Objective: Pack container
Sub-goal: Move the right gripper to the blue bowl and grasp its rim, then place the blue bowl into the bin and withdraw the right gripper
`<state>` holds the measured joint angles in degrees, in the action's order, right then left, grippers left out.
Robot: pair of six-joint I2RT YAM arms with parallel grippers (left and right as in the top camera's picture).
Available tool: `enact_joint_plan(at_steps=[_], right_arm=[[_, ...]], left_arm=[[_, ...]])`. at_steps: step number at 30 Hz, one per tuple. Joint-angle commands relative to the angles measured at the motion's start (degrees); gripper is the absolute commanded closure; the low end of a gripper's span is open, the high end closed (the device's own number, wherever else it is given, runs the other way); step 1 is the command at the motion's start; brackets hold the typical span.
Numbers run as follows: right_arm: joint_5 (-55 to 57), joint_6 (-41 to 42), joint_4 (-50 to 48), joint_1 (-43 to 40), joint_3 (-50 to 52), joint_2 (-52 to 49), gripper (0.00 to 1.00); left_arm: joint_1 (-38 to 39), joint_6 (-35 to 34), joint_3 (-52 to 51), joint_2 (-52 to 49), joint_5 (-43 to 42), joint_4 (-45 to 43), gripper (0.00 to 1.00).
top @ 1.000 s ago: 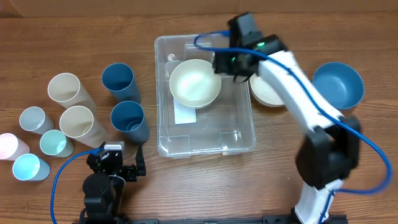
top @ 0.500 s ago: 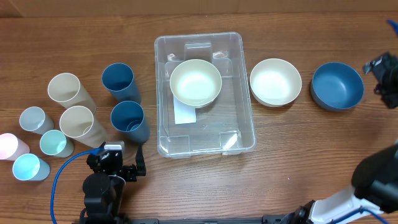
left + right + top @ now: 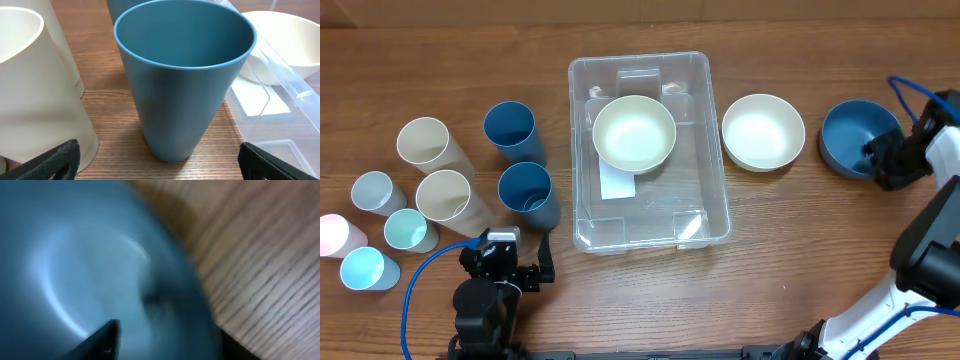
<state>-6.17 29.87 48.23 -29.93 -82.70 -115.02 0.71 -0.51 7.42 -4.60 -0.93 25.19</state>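
Container (image 3: 700, 195) holds cream bowl (image 3: 634, 132); right tool (image 3: 886, 163) at blue bowl (image 3: 848, 135) rim, half open, whether closing unreadable. An off-centre pinch may tip it.

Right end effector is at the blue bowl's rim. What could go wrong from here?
1. The right end effector sits at one edge of the blue bowl; a one-sided grip may let it tilt or slip.
2. The white bowl lies between it and the container; a low carry could knock it.
3. The cream bowl inside the container could be struck on placing.
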Motion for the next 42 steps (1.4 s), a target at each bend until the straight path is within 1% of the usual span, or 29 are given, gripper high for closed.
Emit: enact_joint_plan(at_steps=[1, 2, 3, 5, 7, 11, 12, 13, 14, 15, 17, 20, 21, 22, 23, 25, 27, 29, 30, 31, 32, 33, 36, 37, 39, 41, 42], right_arm=[[-0.3, 2.3, -1.9, -0.1, 3.1, -0.6, 0.82], [-0.3, 2.3, -1.6, -0.1, 3.1, -0.6, 0.92], [-0.3, 2.3, -0.9, -0.1, 3.1, -0.5, 0.96], [1.8, 2.4, 0.8, -0.1, 3.1, 0.8, 0.96], [3.3, 2.3, 1.6, -0.1, 3.1, 4.4, 0.96], [3.3, 2.4, 2.0, 0.6, 2.8, 18.3, 0.96], [1.7, 2.3, 2.0, 1.5, 2.5, 22.1, 0.96], [-2.1, 2.3, 2.0, 3.3, 2.0, 27.0, 0.96], [-6.4, 2.3, 2.1, 7.1, 1.9, 32.6, 0.96], [-7.5, 2.0, 2.1, 10.5, 1.9, 35.4, 0.96], [-6.9, -0.3, 2.2, 21.8, 1.9, 39.2, 0.96], [1.0, -2.1, 2.6, 38.3, 1.9, 37.7, 0.96], [4.8, -2.1, 2.4, 42.3, 1.9, 36.2, 0.96], [9.5, -3.1, 0.9, 48.6, 1.9, 32.3, 0.96], [10.7, -5.0, -1.1, 51.8, 1.9, 29.0, 0.96], [10.7, -9.4, -6.8, 56.3, 1.9, 19.8, 0.96], [10.8, -10.2, -11.0, 56.8, 1.9, 13.6, 0.96], [10.6, -11.1, -15.5, 56.7, 1.9, 9.6, 0.96], [10.6, -11.1, -16.9, 56.6, 1.9, 9.2, 0.96], [10.6, -11.9, -18.1, 56.5, 1.9, 9.1, 0.67], [10.6, -13.7, -18.5, 56.5, 1.5, 9.6, 0.41], [10.6, -14.3, -16.6, 56.5, -0.1, 10.4, 0.34], [7.7, -14.2, -8.3, 56.6, -5.0, 14.5, 0.31], [5.8, -13.7, -6.0, 56.6, -5.9, 15.9, 0.34], [1.2, -11.6, -1.8, 56.6, -6.2, 18.1, 0.42], [-2.6, -11.4, 2.2, 56.6, -6.1, 17.9, 0.59], [-4.7, -11.4, 4.5, 56.7, -5.4, 17.1, 0.89]], left_arm=[[-0.4, -1.0, -0.2, 0.5, -0.6, -0.2, 0.00], [-0.4, -1.0, -0.2, 0.5, -0.6, -0.2, 0.00], [-0.4, -1.0, -0.2, 0.5, -0.6, -0.2, 0.00], [-0.4, -1.0, -0.2, 0.5, -0.6, -0.2, 0.00], [-0.4, -1.0, -0.2, 0.5, -0.6, -0.2, 0.00], [-0.4, -1.0, -0.2, 0.5, -0.6, -0.2, 0.00], [-0.4, -1.0, -0.2, 0.5, -0.6, -0.2, 0.00], [-0.3, -1.0, -0.2, 0.5, -0.6, -0.2, 0.00], [-0.4, -1.0, -0.2, 0.5, -0.6, -0.2, 0.00], [-0.3, -1.0, -0.2, 0.5, -0.6, -0.2, 0.00], [-0.4, -1.0, -0.2, 0.5, -0.6, -0.2, 0.00], [-0.4, -1.0, -0.2, 0.5, -0.6, -0.2, 0.00], [-0.4, -1.0, -0.2, 0.5, -0.6, -0.2, 0.00], [-0.4, -1.0, -0.2, 0.5, -0.6, -0.2, 0.00], [-0.4, -1.0, -0.2, 0.5, -0.6, -0.2, 0.00], [-0.4, -1.0, -0.2, 0.5, -0.6, -0.2, 0.00], [-0.4, -1.0, -0.2, 0.5, -0.6, -0.2, 0.00], [-0.4, -1.0, -0.2, 0.5, -0.6, -0.2, 0.00], [-0.4, -1.0, -0.2, 0.5, -0.6, -0.2, 0.00], [-0.4, -1.0, -0.2, 0.5, -0.6, -0.2, 0.00], [-0.4, -1.0, -0.2, 0.5, -0.6, -0.2, 0.00], [-0.4, -1.0, -0.2, 0.5, -0.6, -0.2, 0.00], [-0.4, -1.0, -0.2, 0.5, -0.6, -0.2, 0.00], [-0.4, -1.0, -0.2, 0.5, -0.6, -0.2, 0.00], [-0.4, -1.0, -0.2, 0.5, -0.6, -0.2, 0.00], [-0.3, -1.0, -0.2, 0.5, -0.6, -0.2, 0.00], [-0.4, -1.0, -0.2, 0.5, -0.6, -0.2, 0.00]])
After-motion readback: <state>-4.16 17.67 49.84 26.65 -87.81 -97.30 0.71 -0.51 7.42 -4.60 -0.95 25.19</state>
